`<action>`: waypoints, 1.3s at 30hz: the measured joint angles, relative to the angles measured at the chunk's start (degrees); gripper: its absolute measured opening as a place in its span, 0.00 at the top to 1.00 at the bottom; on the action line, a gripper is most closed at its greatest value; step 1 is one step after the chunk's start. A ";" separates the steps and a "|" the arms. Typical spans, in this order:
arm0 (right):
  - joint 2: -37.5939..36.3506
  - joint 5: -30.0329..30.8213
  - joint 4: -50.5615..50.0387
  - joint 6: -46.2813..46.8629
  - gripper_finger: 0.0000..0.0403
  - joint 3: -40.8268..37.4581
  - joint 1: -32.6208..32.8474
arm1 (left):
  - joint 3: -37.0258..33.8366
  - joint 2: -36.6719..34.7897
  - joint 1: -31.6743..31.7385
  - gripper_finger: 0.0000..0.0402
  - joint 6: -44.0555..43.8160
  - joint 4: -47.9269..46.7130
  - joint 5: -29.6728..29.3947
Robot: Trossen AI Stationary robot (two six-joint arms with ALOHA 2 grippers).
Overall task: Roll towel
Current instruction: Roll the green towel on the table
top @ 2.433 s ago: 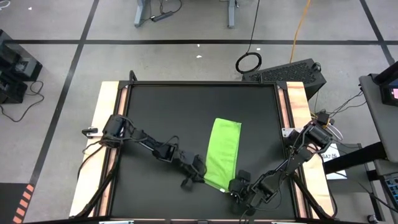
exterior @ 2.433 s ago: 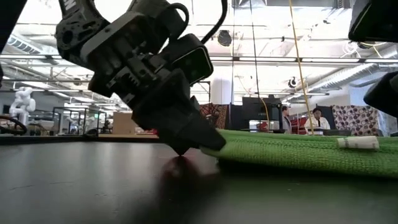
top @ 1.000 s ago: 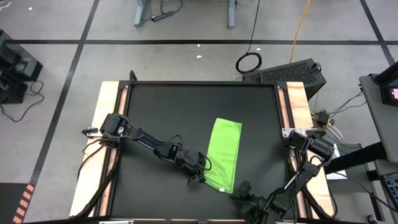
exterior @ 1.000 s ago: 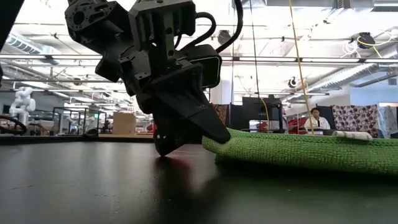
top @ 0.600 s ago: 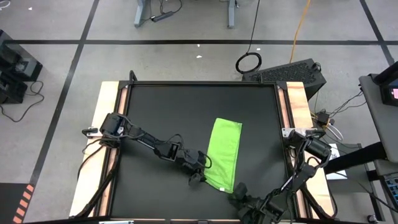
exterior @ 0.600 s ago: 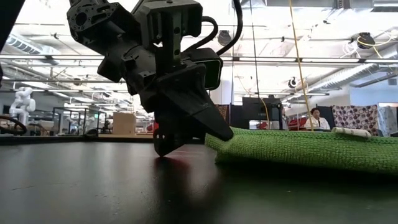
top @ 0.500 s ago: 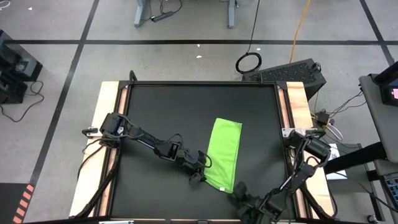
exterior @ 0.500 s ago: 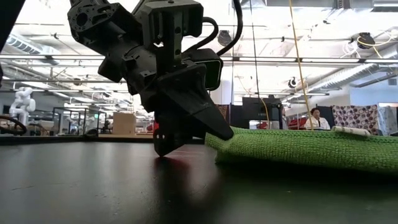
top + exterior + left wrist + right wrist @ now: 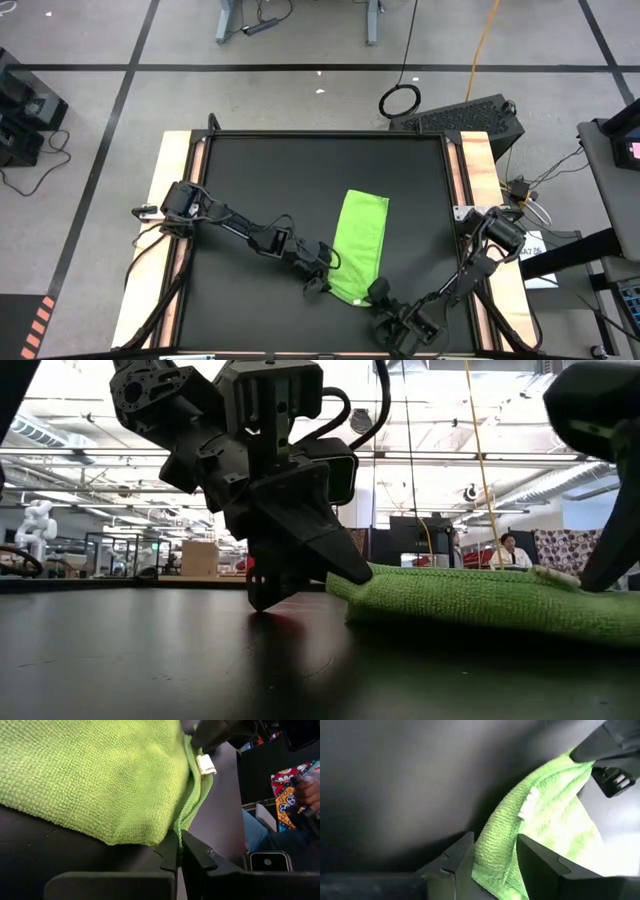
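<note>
Towel [image 9: 362, 245] lies flat on the black table [image 9: 260, 180], right of centre – left gripper [image 9: 177, 851] pinched tight on its near-left corner, right gripper [image 9: 495, 851] parted, straddling its near-right corner

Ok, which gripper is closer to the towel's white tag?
Right. The right gripper straddles the towel edge beside the tag; the left gripper pinches the opposite near corner.

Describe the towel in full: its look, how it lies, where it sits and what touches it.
The towel is a bright lime-green, nubbly cloth with a small white tag at one edge. It lies folded into a long narrow strip on the black table, right of centre, not yet rolled. At its near end, the left gripper is pinched shut on one corner, while the right gripper sits open, its fingers either side of the other corner.
</note>
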 joint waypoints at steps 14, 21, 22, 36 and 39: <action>-0.11 -4.61 0.41 5.59 0.96 -1.42 -0.73 | -0.02 0.01 0.62 0.97 1.58 0.34 2.26; -0.59 -8.83 0.29 12.57 0.99 -1.44 -1.51 | -0.13 -1.70 -0.76 0.96 8.28 -0.81 0.89; -0.67 -9.21 0.29 13.11 0.99 -1.44 -1.56 | -0.15 -2.13 -1.06 0.94 9.74 -0.83 0.60; -5.80 -20.02 2.14 18.62 1.00 -1.80 -4.13 | -0.22 -9.82 -7.07 0.41 30.00 -8.02 -17.82; -5.88 -20.86 3.09 21.70 1.00 -1.87 -4.25 | -0.15 -9.83 -10.15 0.41 36.90 -8.83 -23.48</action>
